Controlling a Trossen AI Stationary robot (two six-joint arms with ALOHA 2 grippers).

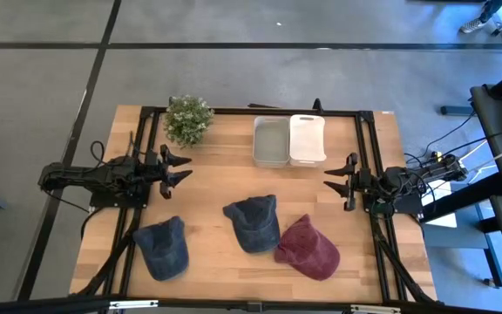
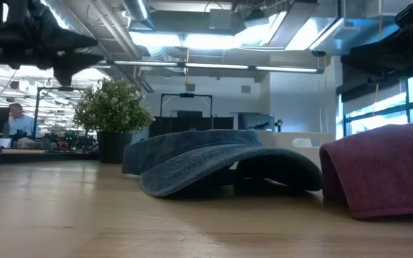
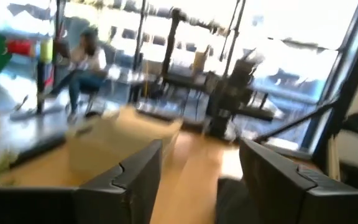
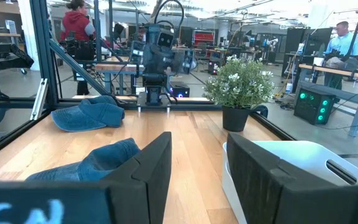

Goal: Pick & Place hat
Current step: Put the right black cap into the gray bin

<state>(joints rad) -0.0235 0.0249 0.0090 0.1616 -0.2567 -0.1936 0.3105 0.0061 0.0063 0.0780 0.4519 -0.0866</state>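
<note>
Above table: both grippers empty

At opposite table edges we see the left gripper and right gripper, fingers spread, touching nothing. Two blue caps and a maroon cap lie on the near half.

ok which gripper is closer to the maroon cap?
Right. The right gripper hangs open well above the table's right side, a short way behind the maroon cap. The left gripper, also open, is across the table, beyond both denim caps.
</note>
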